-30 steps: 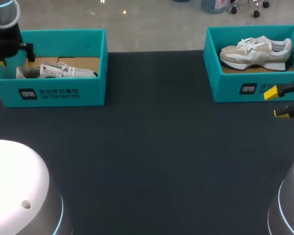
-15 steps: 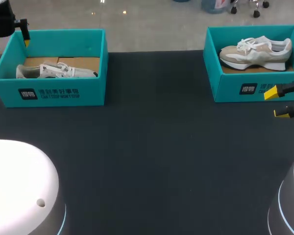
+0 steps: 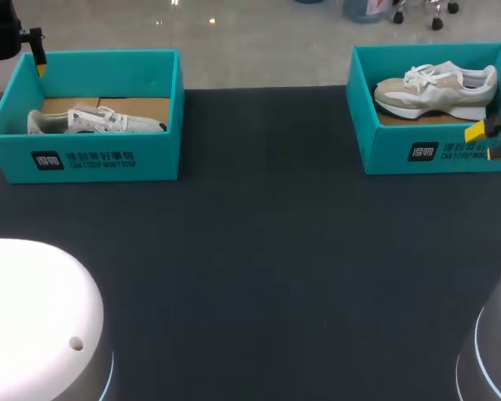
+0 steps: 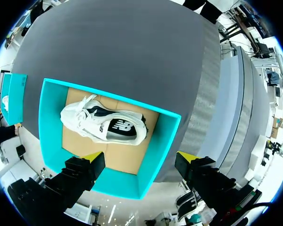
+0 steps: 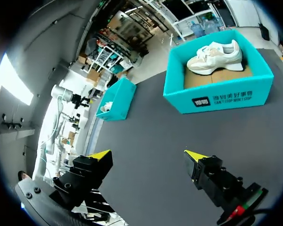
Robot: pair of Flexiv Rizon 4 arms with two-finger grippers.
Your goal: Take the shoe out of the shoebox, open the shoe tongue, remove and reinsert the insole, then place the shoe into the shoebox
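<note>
While the left shoe point(image 4: 104, 126) lies in the left box point(image 4: 162, 146) at the table's point(image 3: 259, 251) far left corner, the left gripper point(image 4: 140, 157) hovers above it, fingers spread. The right gripper point(image 5: 147, 155), fingers also spread, faces the right box point(image 5: 219, 96) holding the right shoe point(image 5: 214, 56).

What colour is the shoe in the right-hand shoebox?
The shoe is white and beige; the head view shows it best.
</note>
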